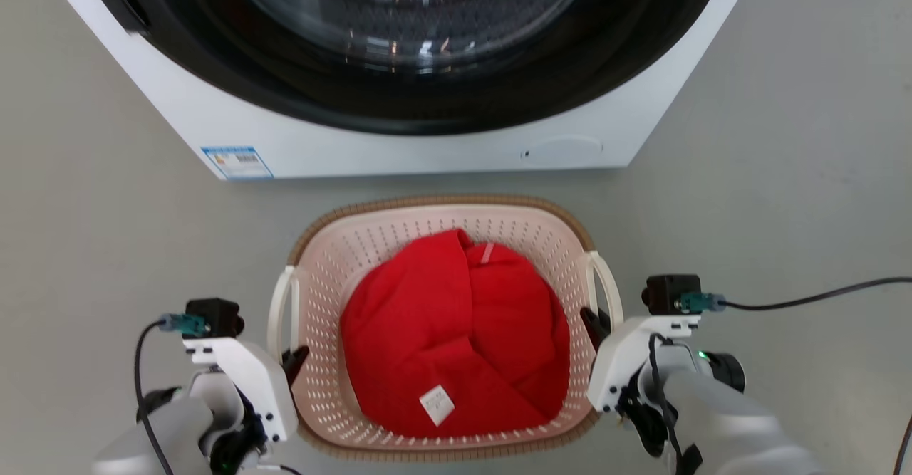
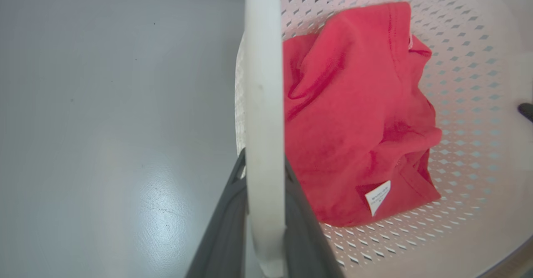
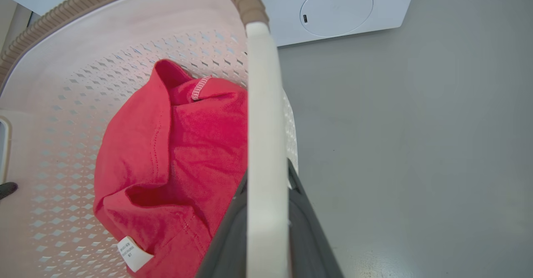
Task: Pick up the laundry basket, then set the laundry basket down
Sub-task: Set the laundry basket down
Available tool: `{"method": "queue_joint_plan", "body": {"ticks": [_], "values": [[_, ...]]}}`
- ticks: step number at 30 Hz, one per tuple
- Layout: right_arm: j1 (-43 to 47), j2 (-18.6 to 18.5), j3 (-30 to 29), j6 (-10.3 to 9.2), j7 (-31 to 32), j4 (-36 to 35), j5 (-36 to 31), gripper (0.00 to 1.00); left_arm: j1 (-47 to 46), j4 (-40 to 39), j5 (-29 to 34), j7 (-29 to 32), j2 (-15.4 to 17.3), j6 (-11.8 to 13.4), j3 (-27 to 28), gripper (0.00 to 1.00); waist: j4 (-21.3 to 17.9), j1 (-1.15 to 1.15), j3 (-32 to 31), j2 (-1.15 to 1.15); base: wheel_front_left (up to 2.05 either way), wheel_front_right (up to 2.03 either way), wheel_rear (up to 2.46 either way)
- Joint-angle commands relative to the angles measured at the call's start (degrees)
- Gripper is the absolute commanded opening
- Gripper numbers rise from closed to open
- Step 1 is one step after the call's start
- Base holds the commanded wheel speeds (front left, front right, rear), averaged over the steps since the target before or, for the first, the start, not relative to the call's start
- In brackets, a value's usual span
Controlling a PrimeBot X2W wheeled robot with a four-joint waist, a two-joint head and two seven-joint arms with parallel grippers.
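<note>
The laundry basket (image 1: 442, 204), cream and perforated with a brown woven-look rim, is on or just above the grey floor in front of the washer; I cannot tell whether it touches the floor. A red garment (image 1: 449, 332) with a white tag lies inside. My left gripper (image 1: 293, 359) is shut on the basket's left white handle (image 1: 279, 311). In the left wrist view that handle (image 2: 262, 82) runs up between the dark fingers (image 2: 225, 232). My right gripper (image 1: 593, 322) is shut on the right handle (image 1: 607, 279), which passes between its fingers (image 3: 310, 236) in the right wrist view.
A white front-loading washer (image 1: 427, 151) with a dark round door stands just beyond the basket. Open grey floor (image 1: 107, 233) lies on both sides. A black cable (image 1: 819, 293) trails off to the right from my right wrist.
</note>
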Motion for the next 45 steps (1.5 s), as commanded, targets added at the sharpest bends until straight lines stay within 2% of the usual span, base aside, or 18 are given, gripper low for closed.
{"method": "queue_joint_plan", "body": {"ticks": [1,21,33,45], "values": [[-0.49,-0.97,0.16,0.44,-1.43,-0.02,0.69,0.00,-2.64,-0.49,0.45,-1.14,3.64,-0.19,1.54,0.00,0.00,0.00,1.95,0.00,0.00,0.00,0.00],[-7.29,-0.97,-0.18,0.44,-3.59,-0.13,0.79,0.00,-7.52,-6.99,1.94,-4.43,9.81,-0.19,0.81,0.00,0.23,0.00,13.10,0.00,0.00,0.00,0.00],[-11.47,-0.97,-6.75,0.44,-3.60,-0.13,-5.13,0.00,-11.71,-10.16,3.48,-6.79,12.46,-0.19,0.10,0.00,0.86,0.00,19.91,0.00,0.00,0.00,0.00],[-14.08,-0.97,-17.33,0.44,-3.61,-1.14,-15.10,0.00,-16.20,-11.69,5.37,-10.11,13.53,-0.19,-0.13,0.00,1.97,0.00,26.47,0.00,0.00,0.00,0.00]]}}
